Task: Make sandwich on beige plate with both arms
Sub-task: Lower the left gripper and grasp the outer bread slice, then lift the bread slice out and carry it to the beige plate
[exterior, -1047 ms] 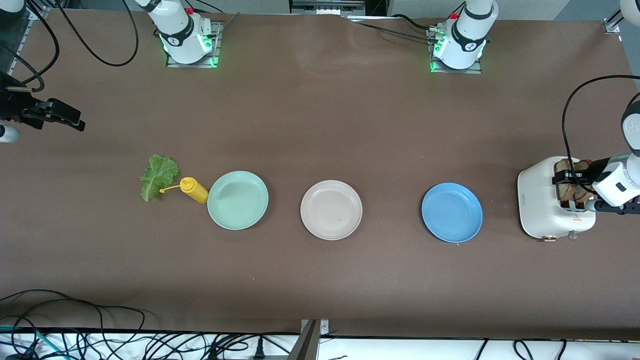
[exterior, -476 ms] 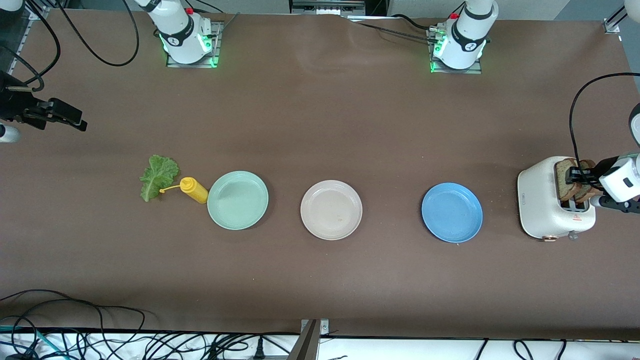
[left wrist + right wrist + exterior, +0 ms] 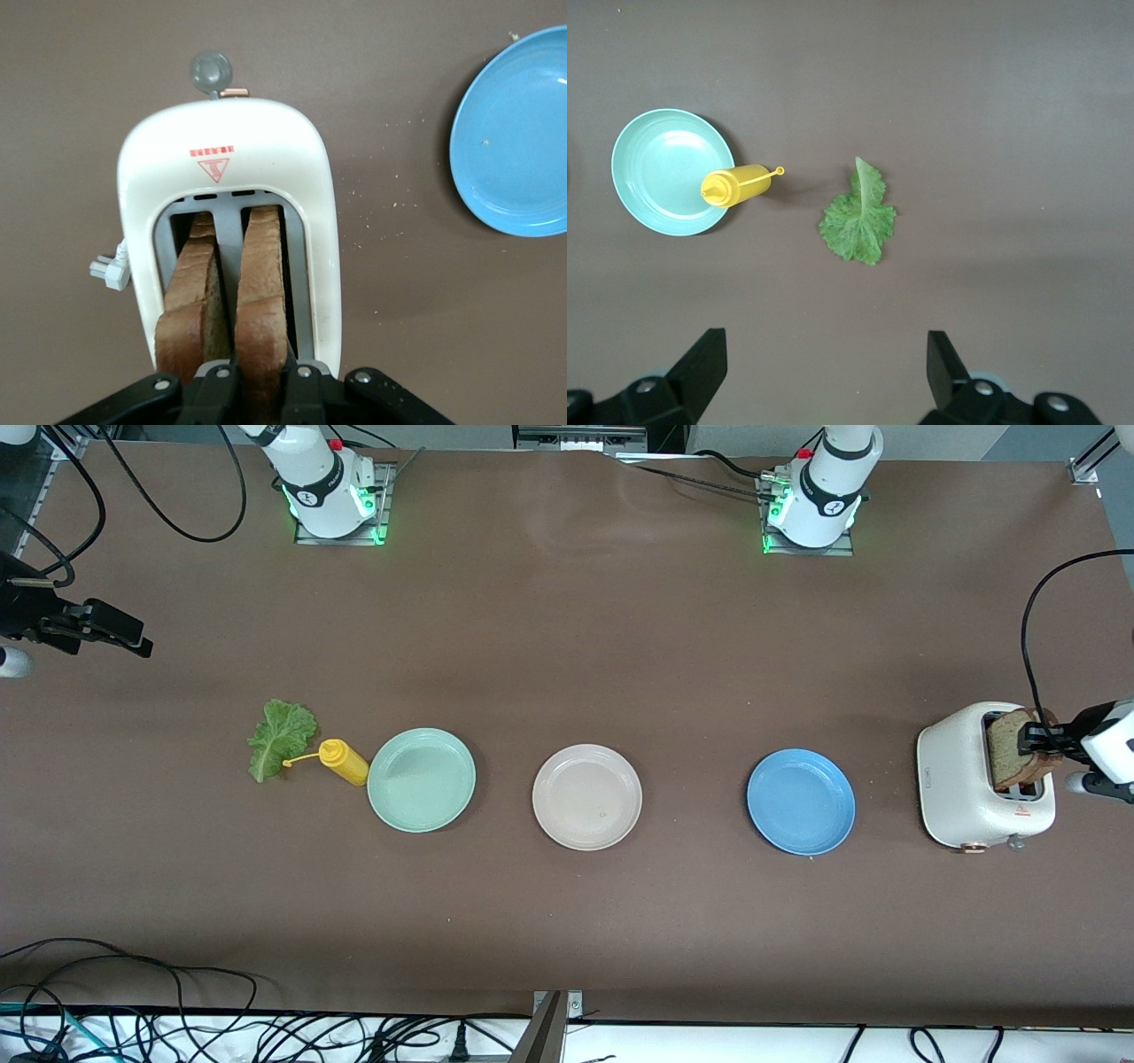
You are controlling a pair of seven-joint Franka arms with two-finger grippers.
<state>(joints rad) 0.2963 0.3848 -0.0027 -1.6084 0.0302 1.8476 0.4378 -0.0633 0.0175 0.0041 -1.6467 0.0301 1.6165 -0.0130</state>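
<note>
Tabletop: left end effector (image 3: 1028, 737) gripping bread slice (image 3: 1008, 747)

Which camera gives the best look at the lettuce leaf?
The right wrist view: the lettuce leaf lies in plain sight between the open right gripper fingers, ruffled edge and midrib clear. The front view shows it smaller, beside the yellow bottle. The left wrist view does not show it.
</note>
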